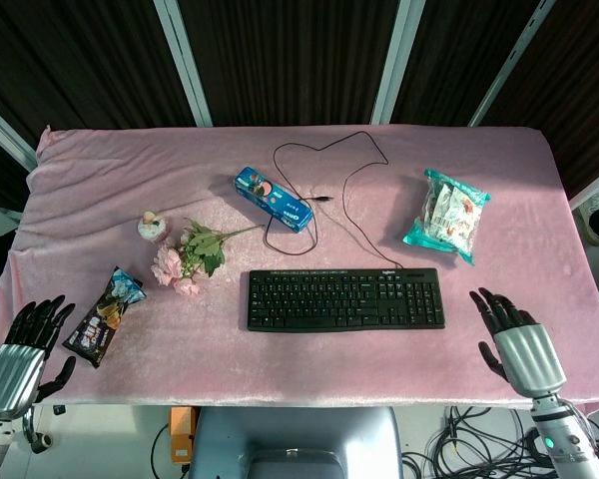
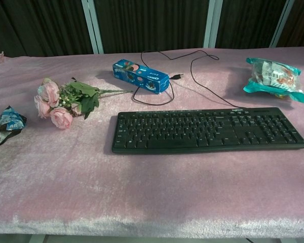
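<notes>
At the far left, the left hand [image 1: 12, 361] hovered at the front edge of the counter [image 1: 539, 190], which was draped in pink velvet cloth; its fingers [image 1: 38, 317] were spread and held nothing. Just beside them lay a dark crinkled snack packet [image 1: 106, 314], apart from the hand. Further in were a small cupcake-like figure [image 1: 152, 226] and a bunch of pink artificial roses with green leaves [image 1: 188, 256]. Behind those lay a blue rectangular biscuit box [image 1: 273, 198].

The black corded computer keyboard [image 1: 345, 299] sat flat near the front middle of the counter, its thin black cable [image 1: 341, 180] looping back toward the biscuit box with the plug end lying loose on the cloth. Well back on the right lay a clear and teal bag of snacks [image 1: 447, 214].

At the right, the right hand [image 1: 516, 344] was near the keyboard's right end but clear of it, fingers [image 1: 491, 306] released, fanned out and empty. The chest view showed neither hand.

Judging from this, the keyboard looked set in place and let go, with no grasp on anything; the unplugged cable appeared unattended.
</notes>
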